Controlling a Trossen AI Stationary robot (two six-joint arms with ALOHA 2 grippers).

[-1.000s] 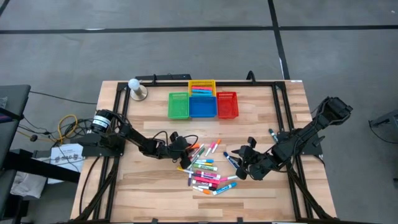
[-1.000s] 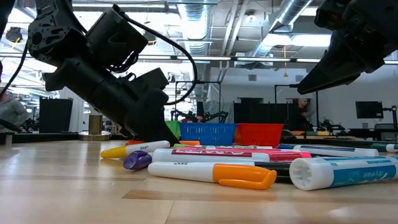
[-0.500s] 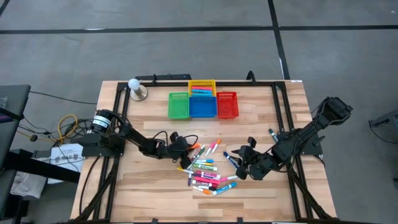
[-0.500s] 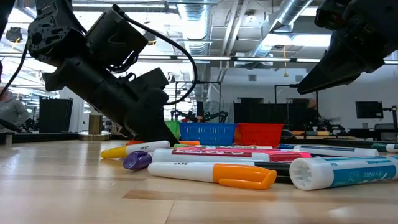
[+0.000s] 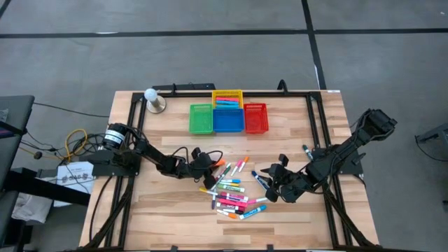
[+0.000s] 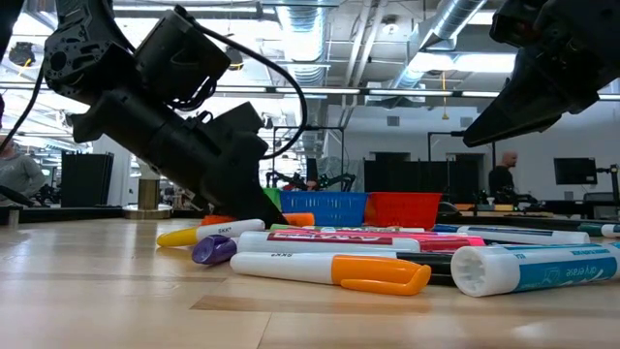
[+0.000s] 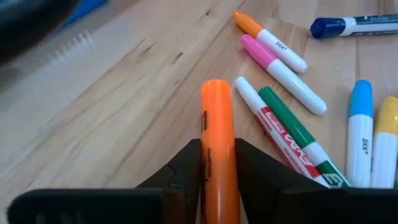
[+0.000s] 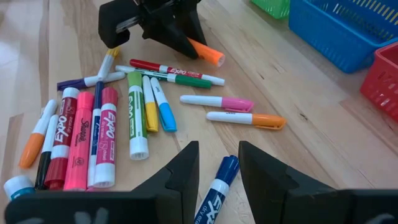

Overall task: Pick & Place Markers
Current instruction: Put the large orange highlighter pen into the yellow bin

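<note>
Several markers lie scattered on the wooden table's middle. My left gripper is at the heap's left edge, slanting down, shut on an orange marker, which also shows in the right wrist view as an orange marker. My right gripper hangs raised at the heap's right side, open, with a narrow gap and nothing in it. A blue-capped marker lies on the table below it. My left gripper pinches the orange marker's barrel between its two fingers. The fingers slant down from the table's left and lie along the marker. Its free end juts out past the fingertips, low over the wood; whether it touches the table I cannot tell.
Green, blue and red baskets stand in a row at the table's far side, with a yellow basket behind them. A white ball on a stand is at the far left. Bare wood lies between heap and baskets.
In the low view my left gripper has tipped a little, and the orange marker's end now shows beyond its fingertips, slightly off the wood. My right gripper has kept still.
</note>
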